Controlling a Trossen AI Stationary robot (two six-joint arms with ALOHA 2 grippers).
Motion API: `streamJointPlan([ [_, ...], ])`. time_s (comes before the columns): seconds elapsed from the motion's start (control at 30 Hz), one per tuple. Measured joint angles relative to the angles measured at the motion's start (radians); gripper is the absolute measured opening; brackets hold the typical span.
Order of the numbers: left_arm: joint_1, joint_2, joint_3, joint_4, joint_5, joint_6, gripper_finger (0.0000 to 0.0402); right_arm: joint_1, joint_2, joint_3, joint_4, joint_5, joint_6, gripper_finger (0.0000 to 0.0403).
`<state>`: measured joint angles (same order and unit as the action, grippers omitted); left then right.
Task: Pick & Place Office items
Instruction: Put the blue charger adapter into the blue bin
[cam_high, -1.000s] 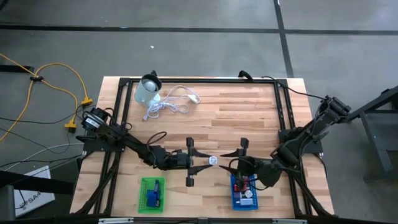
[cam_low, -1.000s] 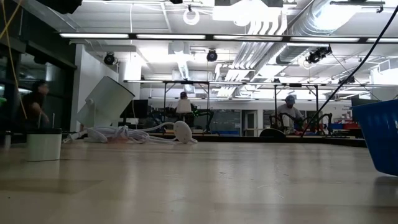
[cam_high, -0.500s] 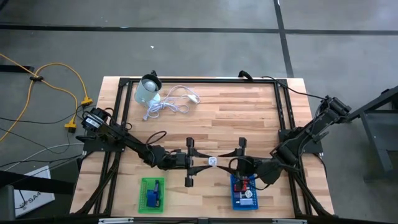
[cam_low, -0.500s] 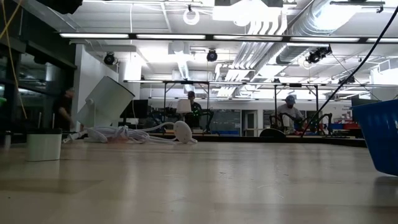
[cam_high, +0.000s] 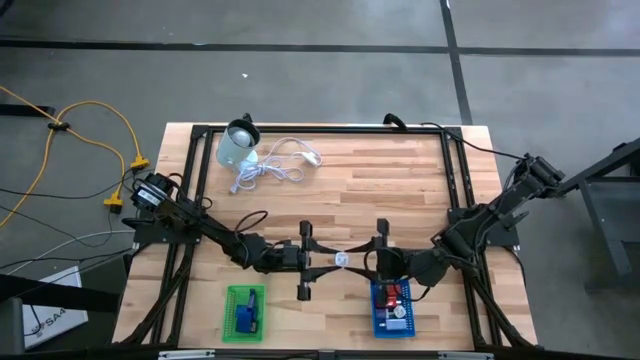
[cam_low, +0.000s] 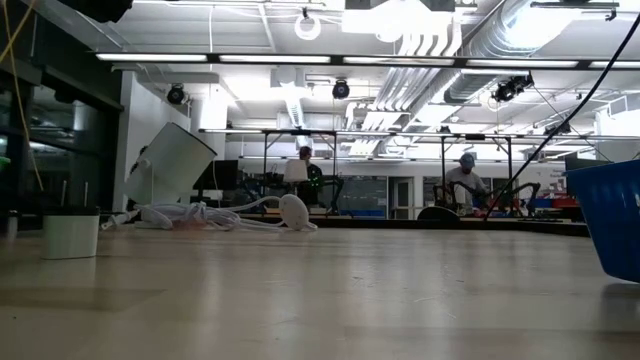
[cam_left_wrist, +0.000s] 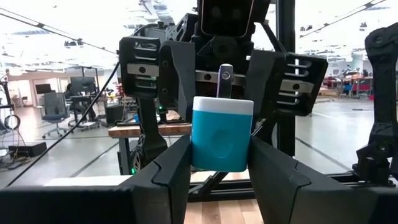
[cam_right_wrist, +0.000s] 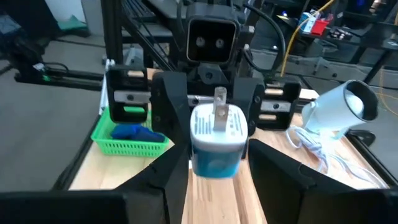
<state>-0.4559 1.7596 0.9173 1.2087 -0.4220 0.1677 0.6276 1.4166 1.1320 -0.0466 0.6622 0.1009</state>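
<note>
One office item, a small plug adapter (cam_left_wrist: 222, 134) with a blue body, a white face and metal prongs (cam_right_wrist: 219, 111), hangs above the table's near middle (cam_high: 342, 258). My left gripper (cam_high: 330, 261) (cam_left_wrist: 221, 165) is shut on it from the table's left. My right gripper (cam_high: 362, 262) (cam_right_wrist: 217, 169) faces it from the right, with its open fingers flanking the adapter's other end. Other office items lie in a green basket (cam_high: 232, 312) and a blue basket (cam_high: 377, 322). My left gripper pinches the adapter's blue body by its two opposite sides (cam_left_wrist: 198, 152) between its two fingers. The fingers come nearly level from the table's left. The adapter is lifted clear of the table, prong (cam_left_wrist: 225, 78) standing up. My right gripper's fingers (cam_right_wrist: 177, 168) stand close on either side of the adapter; whether they touch it I cannot tell.
A small white desk lamp (cam_high: 238, 148) and a coiled white cable (cam_high: 275, 165) lie at the far left. Both baskets stand at the near edge under the arms. The low view shows the blue basket's wall (cam_low: 612, 220) and a small white cup (cam_low: 70, 235).
My right gripper has gone toward the table's left, closing up to the adapter. The adapter and my left gripper have kept still.
</note>
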Motion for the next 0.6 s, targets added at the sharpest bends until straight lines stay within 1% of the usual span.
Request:
streamJointPlan([
  [0.07,0.002,0.000,0.000,0.000,0.002,0.000,0.0133,-0.003,0.002,0.000,0.012,-0.014,-0.001,0.0153],
  [0.4,0.005,0.001,-0.002,-0.005,0.005,0.000,0.0133,-0.019,0.044,0.000,0.057,-0.016,-0.046,0.0153],
  [0.6,0.005,0.001,-0.002,0.004,0.006,0.017,0.0133,-0.018,0.047,0.000,0.088,-0.015,-0.075,0.0153],
])
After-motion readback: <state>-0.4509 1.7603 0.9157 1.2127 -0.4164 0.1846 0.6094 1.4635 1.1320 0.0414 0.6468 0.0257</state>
